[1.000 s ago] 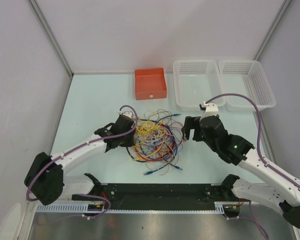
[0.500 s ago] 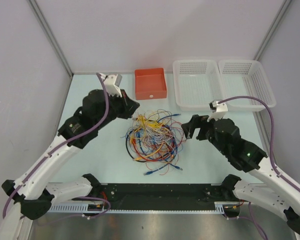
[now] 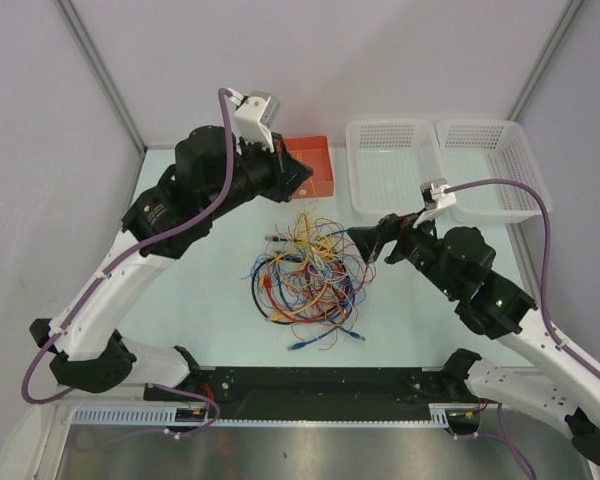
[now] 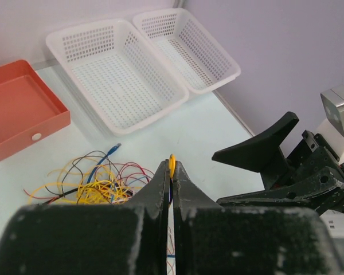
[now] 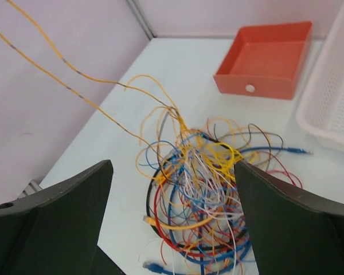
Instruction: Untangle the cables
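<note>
The cables [image 3: 308, 275] lie in a tangled heap of yellow, red, blue, white, orange and black wires at the table's middle. My left gripper [image 3: 302, 178] is raised above the heap's far side, shut on a thin yellow cable [image 4: 172, 161] that shows between its fingertips. Taut yellow strands [image 5: 63, 63] run from the heap [image 5: 212, 189] up toward it. My right gripper [image 3: 365, 243] is open and empty, just right of the heap, and in the right wrist view [image 5: 172, 166] its jaws stand wide above the wires. The heap also shows in the left wrist view [image 4: 97, 186].
An orange tray [image 3: 315, 170] stands at the back, partly hidden by my left gripper. Two white mesh baskets [image 3: 395, 170] [image 3: 495, 165] stand at the back right. Loose blue plug ends [image 3: 298, 345] lie at the heap's near side. The right arm [image 4: 275, 166] is close to my left gripper.
My left arm has risen and swung toward the back with the yellow cable, pulling strands up out of the heap. My right gripper has lifted a little and tilted toward the heap.
</note>
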Robot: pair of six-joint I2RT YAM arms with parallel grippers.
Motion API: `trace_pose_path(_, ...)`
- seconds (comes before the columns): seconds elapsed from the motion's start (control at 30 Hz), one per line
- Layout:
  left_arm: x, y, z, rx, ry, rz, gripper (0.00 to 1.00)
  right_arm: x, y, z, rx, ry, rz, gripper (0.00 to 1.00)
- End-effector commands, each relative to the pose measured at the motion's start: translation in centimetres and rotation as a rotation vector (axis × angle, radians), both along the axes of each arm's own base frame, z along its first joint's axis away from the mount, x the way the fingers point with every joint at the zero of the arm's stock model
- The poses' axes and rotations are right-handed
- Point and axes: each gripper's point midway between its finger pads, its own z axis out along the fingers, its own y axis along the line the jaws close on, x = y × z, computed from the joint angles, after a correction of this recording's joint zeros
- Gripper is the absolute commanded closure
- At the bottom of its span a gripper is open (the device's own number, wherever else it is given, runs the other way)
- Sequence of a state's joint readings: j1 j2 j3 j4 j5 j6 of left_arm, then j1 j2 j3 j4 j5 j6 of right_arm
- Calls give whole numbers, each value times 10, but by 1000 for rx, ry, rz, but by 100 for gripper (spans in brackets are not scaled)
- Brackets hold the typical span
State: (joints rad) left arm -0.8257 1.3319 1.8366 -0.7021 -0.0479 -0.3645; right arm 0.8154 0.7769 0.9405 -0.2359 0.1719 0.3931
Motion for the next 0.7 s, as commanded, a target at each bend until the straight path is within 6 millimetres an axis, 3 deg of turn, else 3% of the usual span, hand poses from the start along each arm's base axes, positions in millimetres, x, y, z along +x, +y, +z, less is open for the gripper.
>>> trace_pose_path(0.0,-6,0,28,-8,-58,-27,100,-1,23,50,88,-143,97,9)
trace_pose_path(0.17,-5,-4,38,-9,-68,-29,100,0,57,30,68,-93,191,14)
trace_pose_path(0.3,-3,-7,34,1,-61,-26,100,-4,78,33,78,-125,243,16)
trace_pose_path(0.67,-2,-16,26,8,-44,-33,100,23,111,17,88,-125,220,21)
